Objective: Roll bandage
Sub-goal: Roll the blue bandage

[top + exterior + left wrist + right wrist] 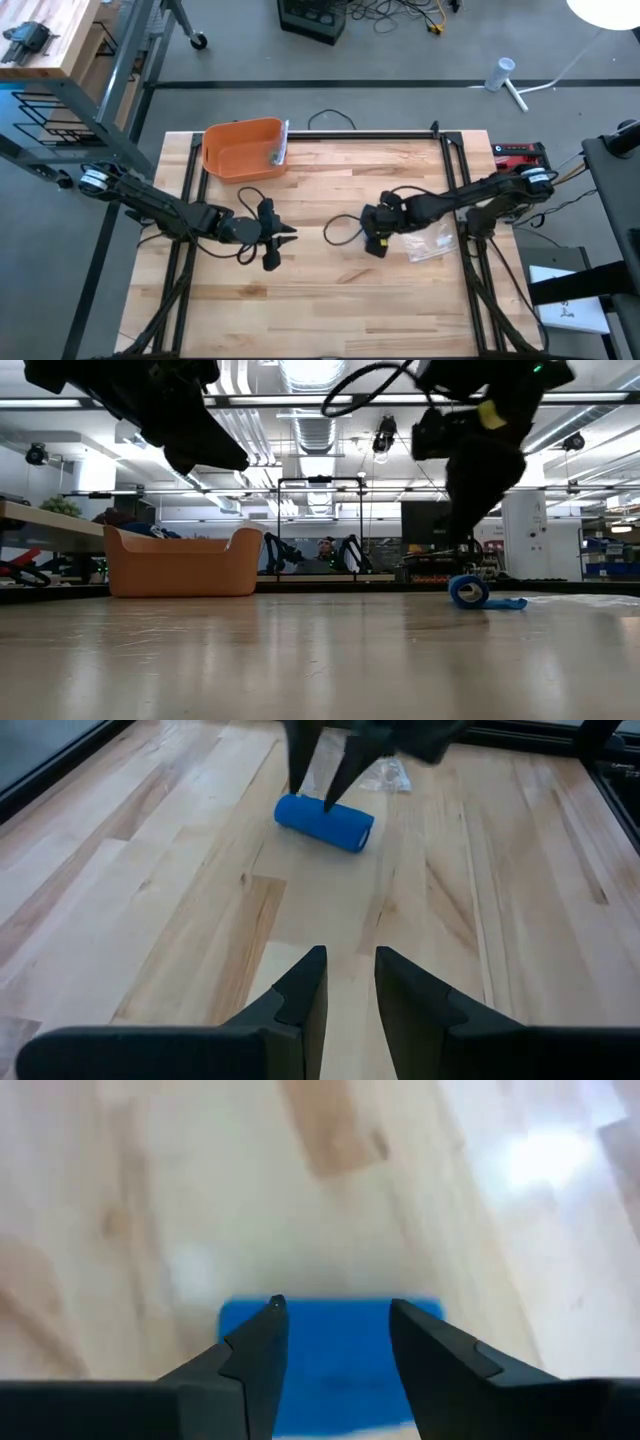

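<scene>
1. The blue bandage roll (324,822) lies on its side on the wooden table (320,290), right of the table's middle, with a short loose tail trailing flat on the wood in the low view (505,603).
2. The right gripper (330,1325) hangs directly over the roll, pointing down at it. Its two fingers stand apart, both over the roll's blue body, and from the left wrist view the tips reach down to the roll's top surface. Whether they press on it cannot be told.
3. In the high view the right gripper (377,243) sits just beside a clear plastic wrapper (430,243) that lies flat on the table towards the right arm's base.
4. The left gripper (350,982) is left of the table's middle, well apart from the roll and aimed towards it. Its fingers are close together with a narrow gap between them, and nothing is in that gap.
5. From above, the left gripper (275,235) hovers over bare wood.
6. An orange bin (243,149) stands at the table's far left edge; a small grey object lies inside it against its right wall.
</scene>
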